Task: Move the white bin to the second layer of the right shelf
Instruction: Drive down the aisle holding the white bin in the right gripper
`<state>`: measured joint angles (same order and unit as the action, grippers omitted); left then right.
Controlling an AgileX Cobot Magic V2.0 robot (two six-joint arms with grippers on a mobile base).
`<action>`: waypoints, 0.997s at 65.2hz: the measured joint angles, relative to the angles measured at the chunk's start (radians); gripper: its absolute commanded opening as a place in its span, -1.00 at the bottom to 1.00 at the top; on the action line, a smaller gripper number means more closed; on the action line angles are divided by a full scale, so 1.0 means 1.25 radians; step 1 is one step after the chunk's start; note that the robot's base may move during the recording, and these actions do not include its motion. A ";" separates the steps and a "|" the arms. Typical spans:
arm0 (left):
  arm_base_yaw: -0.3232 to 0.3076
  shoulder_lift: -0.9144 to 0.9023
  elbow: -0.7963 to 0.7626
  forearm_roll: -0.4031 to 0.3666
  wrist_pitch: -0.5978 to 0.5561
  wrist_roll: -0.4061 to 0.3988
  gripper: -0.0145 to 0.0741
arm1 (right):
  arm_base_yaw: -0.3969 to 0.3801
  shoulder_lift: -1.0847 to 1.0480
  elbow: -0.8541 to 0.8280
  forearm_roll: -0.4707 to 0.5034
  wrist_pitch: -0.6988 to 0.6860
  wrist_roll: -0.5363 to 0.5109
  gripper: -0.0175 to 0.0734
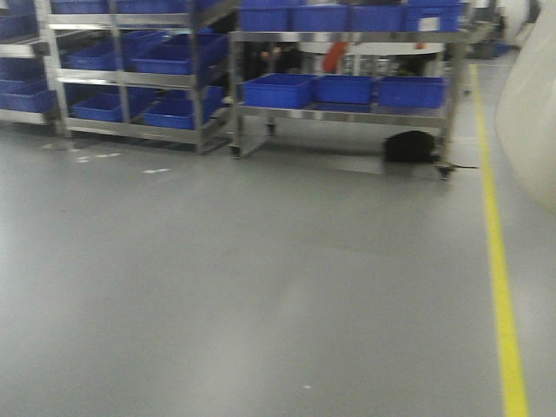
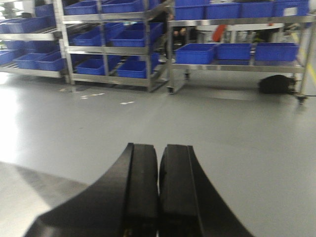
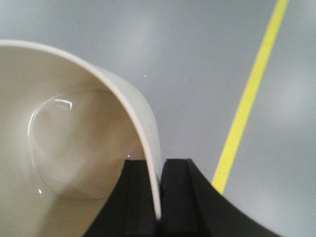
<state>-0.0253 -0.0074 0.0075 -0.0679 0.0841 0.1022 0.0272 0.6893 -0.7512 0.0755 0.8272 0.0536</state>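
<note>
The white bin fills the left of the right wrist view, glossy and cream inside, hanging above the grey floor. My right gripper is shut on its rim wall, one finger inside and one outside. In the front view a blurred piece of the bin shows at the right edge. My left gripper is shut with nothing between its fingers, held over the floor and facing the racks. The right shelf second layer is in view.
Steel racks loaded with blue crates stand at the far left. A wheeled steel cart with more blue crates stands ahead, a black object beside its wheel. A yellow floor line runs along the right.
</note>
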 measured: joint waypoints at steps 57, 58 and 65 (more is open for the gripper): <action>0.000 0.000 0.000 0.000 0.000 0.000 -0.48 | 0.007 0.000 0.000 0.000 0.002 0.000 -0.47; 0.000 0.000 0.000 0.000 0.000 0.000 -0.48 | 0.007 0.000 0.000 0.000 0.002 0.000 -0.47; 0.000 0.000 0.000 0.000 0.000 0.000 -0.48 | 0.007 0.000 0.000 0.000 0.002 0.000 -0.47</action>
<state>-0.0253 -0.0074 0.0075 -0.0679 0.0841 0.1022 0.0360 0.6893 -0.7512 0.0755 0.8293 0.0536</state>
